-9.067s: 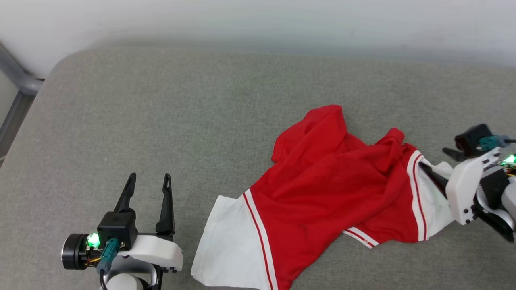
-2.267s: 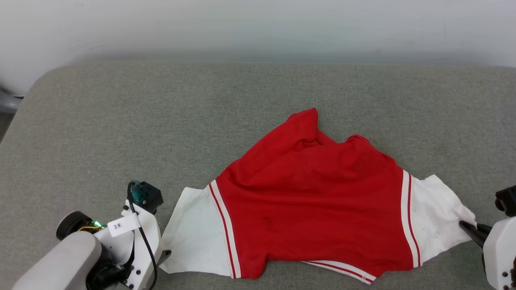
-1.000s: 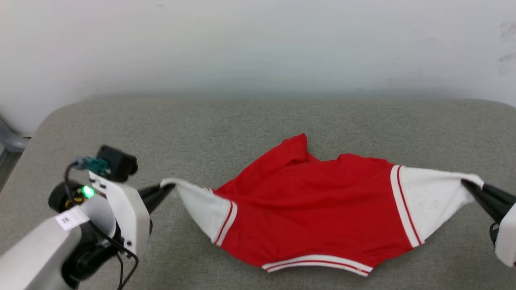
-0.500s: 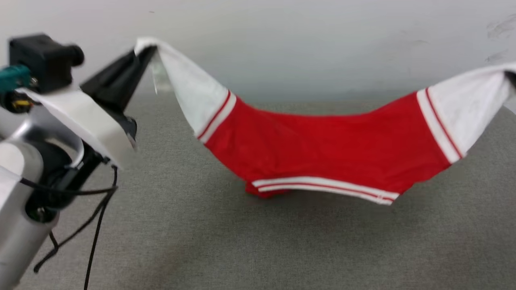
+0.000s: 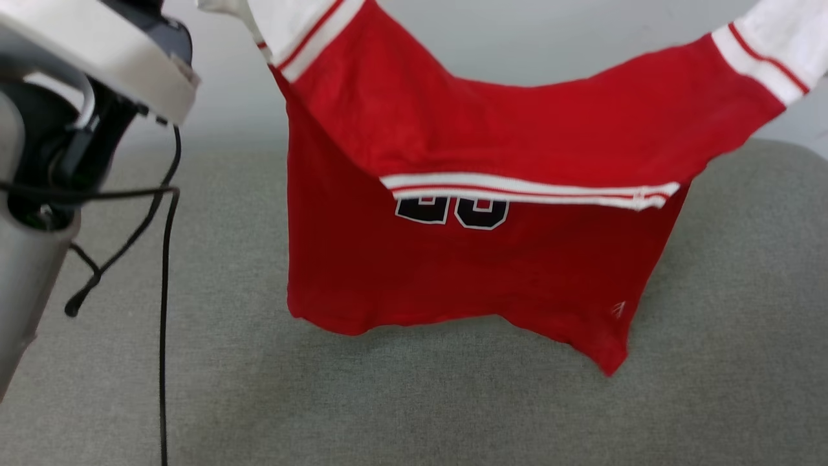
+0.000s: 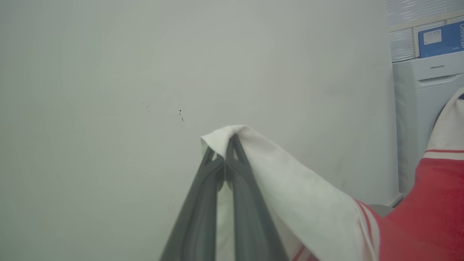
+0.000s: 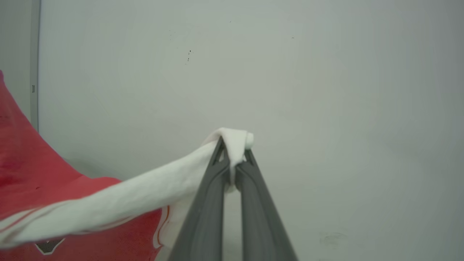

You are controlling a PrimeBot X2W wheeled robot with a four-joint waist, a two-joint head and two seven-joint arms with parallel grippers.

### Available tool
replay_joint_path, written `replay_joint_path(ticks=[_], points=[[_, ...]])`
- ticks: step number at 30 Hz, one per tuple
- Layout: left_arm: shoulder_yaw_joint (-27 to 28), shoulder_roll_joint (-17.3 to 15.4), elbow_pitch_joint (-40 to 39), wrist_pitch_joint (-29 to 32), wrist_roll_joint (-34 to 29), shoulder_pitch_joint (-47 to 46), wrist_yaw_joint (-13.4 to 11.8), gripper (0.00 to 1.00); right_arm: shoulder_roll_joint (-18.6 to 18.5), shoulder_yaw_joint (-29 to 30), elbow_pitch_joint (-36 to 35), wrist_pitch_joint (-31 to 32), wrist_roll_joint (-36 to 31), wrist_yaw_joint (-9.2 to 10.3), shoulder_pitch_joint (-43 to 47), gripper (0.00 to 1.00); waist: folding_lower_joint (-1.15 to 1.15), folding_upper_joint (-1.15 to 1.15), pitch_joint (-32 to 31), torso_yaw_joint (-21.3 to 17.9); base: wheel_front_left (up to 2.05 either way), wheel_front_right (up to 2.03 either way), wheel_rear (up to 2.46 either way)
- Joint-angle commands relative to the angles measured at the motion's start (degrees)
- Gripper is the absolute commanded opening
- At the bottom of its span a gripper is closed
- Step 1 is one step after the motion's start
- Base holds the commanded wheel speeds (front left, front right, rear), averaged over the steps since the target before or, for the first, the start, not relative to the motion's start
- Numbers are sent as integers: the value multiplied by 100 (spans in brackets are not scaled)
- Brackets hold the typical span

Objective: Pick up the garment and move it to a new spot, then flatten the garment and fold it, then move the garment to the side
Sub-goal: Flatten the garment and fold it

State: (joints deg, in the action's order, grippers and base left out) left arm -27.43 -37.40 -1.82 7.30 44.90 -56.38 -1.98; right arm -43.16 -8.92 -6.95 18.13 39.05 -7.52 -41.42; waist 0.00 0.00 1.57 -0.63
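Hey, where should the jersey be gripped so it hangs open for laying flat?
By the white sleeve tips, one claw from each outer side. Left claw and right claw pinch there, and the jersey hangs spread, hem down.

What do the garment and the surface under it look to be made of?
The garment: thin, soft matte knit, perhaps cotton or polyester jersey; it hangs limp and sags. The surface: grey matte woven upholstery, probably padded; fine weave texture and a rounded corner show.
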Motion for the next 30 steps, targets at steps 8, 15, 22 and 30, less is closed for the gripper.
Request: replay_joint_path(ticks=[8,15,22,30], points=[[-4,408,803,-241,-209,-1081,165,0,178,-465,744,-25,-447,7,-1416,0,0,0,947,-46,0,0,0],[-1,709,1697,-479,-498,-2232,286,0,449,-790,1660,-227,-937,7,-2767,0,0,0,1751,-86,0,0,0],[55,1010,2704,-931,-648,-3164,395,0,821,-1043,2690,-707,-1437,7,-3998,0,0,0,2256,-81,0,0,0],[-82,1075,3534,-1339,-739,-3246,637,0,1131,-1361,3577,-1197,-1493,7,-4313,0,0,0,2534,-45,0,0,0]])
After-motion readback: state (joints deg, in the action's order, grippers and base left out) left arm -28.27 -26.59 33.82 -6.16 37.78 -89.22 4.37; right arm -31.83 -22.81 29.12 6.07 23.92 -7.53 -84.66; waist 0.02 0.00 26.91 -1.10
